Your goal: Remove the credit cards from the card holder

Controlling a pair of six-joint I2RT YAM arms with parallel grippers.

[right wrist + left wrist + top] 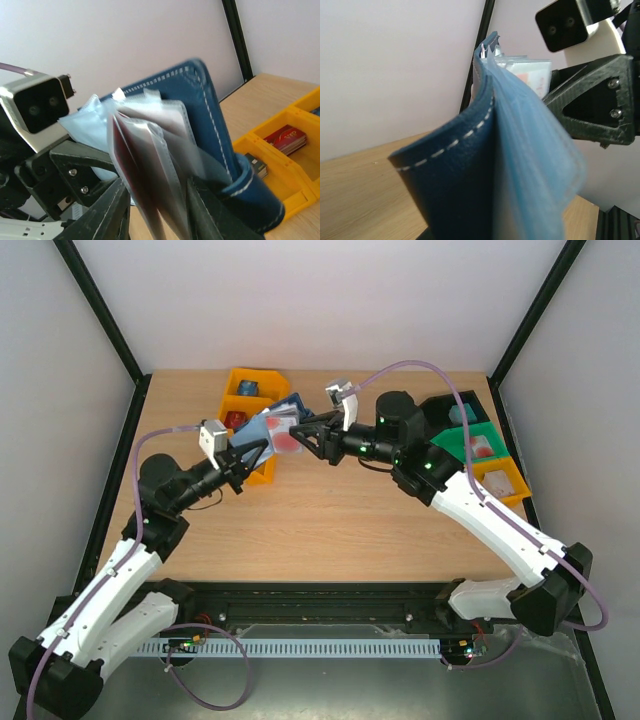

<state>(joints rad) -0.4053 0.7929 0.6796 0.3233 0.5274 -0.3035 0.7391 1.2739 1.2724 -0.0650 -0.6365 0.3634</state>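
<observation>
A light wooden table (pixel 330 530) fills the floor of a booth with plain white walls (pixel 330 300) and black corner posts (pixel 100 310). At the far edge, left of the middle, stands a yellow bin (pixel 240 386) with a red flat thing (pixel 286 139) in one compartment. A green tray (pixel 448 447) sits at the far right.

The card holder (pixel 275 428) hangs in the air between the two arms, above the table just near the yellow bin. It is open, navy with white stitching outside and pale blue inside, and its clear sleeves fan out.

The left gripper (pixel 252 453) is clamped tight on the near left part of the card holder. The right gripper (pixel 157 185) comes in from the right. Its fingers (pixel 112 210) stand a narrow way apart on either side of the sleeves, where one of the credit cards (pixel 131 170), a dark red one, shows. I cannot tell whether they press on it
</observation>
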